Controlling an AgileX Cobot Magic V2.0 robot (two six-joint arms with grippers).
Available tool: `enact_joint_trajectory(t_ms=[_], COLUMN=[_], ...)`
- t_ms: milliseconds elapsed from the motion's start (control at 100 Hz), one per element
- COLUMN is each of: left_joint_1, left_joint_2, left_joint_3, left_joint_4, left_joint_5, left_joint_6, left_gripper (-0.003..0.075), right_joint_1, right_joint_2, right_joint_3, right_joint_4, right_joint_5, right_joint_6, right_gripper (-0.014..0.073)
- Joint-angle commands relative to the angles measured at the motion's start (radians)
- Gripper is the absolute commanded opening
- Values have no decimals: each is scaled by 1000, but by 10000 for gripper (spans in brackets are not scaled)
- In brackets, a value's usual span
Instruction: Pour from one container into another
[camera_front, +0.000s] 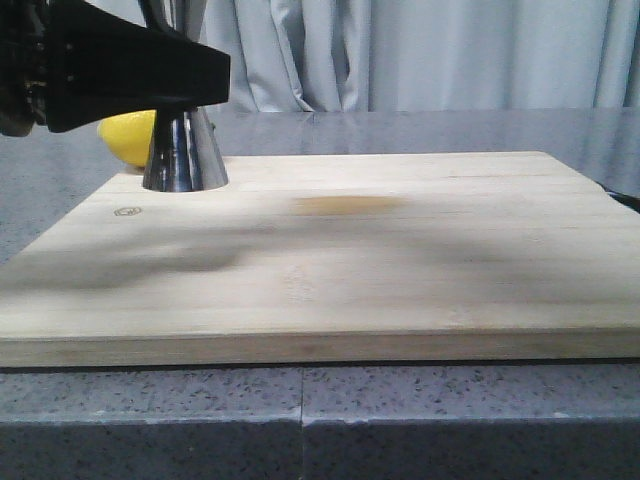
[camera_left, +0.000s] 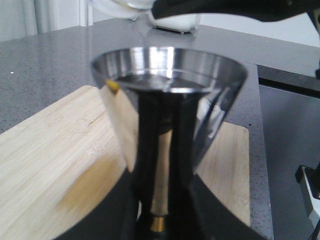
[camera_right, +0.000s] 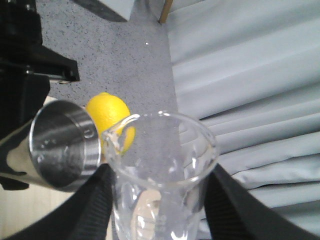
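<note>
The steel jigger (camera_front: 185, 152) is held in the air above the left part of the wooden board (camera_front: 330, 260). My left gripper (camera_front: 180, 85) is shut on it near its waist. In the left wrist view the jigger (camera_left: 170, 85) fills the middle, its gold band low between the black fingers (camera_left: 107, 220). My right gripper (camera_right: 160, 210) is shut on the glass beaker (camera_right: 160, 170), which is tipped with its pour lip over the open mouth of the jigger (camera_right: 62, 147). The beaker's rim (camera_left: 125, 7) shows just above the jigger. Neither the right gripper nor the beaker appears in the front view.
A yellow lemon (camera_front: 128, 135) lies on the grey counter just behind the jigger; the lemon (camera_right: 111, 122) also shows past the beaker's lip. Grey curtains (camera_front: 420, 50) hang behind the counter. A yellowish stain (camera_front: 350, 205) marks the board.
</note>
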Motion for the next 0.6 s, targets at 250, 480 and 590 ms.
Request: enact_joint_trajectory(t_ms=[250, 480, 590], left_joint_1=[1, 1, 1], left_joint_2=[-32, -32, -32], left_joint_3=[-28, -28, -28], left_joint_4=[-49, -49, -49], left_joint_5=[-64, -66, -66], left_joint_6=[-10, -10, -10], left_gripper=[-19, -19, -19], right_joint_1=[-3, -93, -157], right_joint_2=[-37, -50, -70], right_joint_3=[-57, -97, -97], right_joint_4=[9, 28, 39], right_joint_5=[-3, 30, 15], right_joint_6=[299, 500, 583], right_gripper=[218, 218, 218])
